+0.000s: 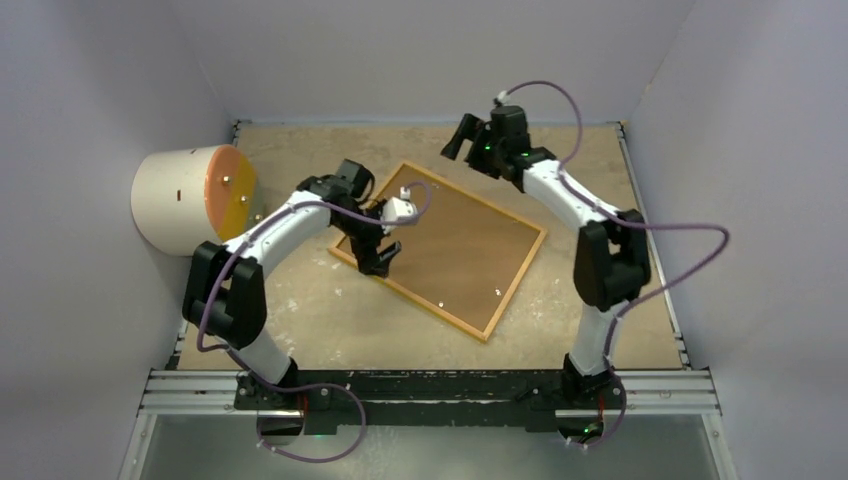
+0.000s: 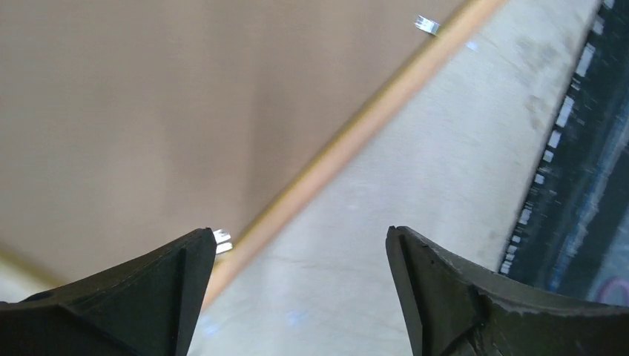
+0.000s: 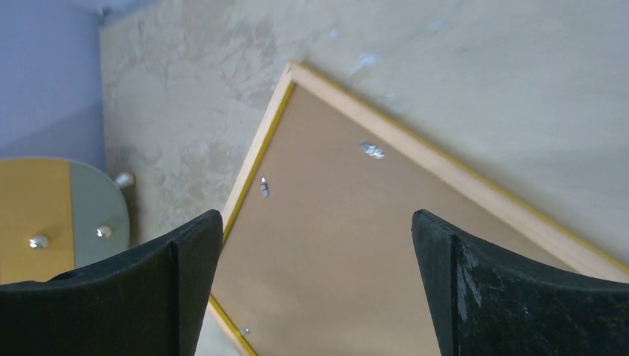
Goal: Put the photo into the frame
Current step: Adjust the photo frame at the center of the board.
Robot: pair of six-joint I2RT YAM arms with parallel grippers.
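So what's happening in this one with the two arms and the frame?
The frame lies back-up on the table with the brown backing board in it. The left gripper hangs open over its near-left edge, holding nothing. The right gripper hovers open near the far corner. No photo shows in any view.

frame (image 1: 517, 284) on table (image 1: 330, 320) | cylinder (image 1: 180, 200) left of it | left tool (image 1: 378, 262) over frame's left edge
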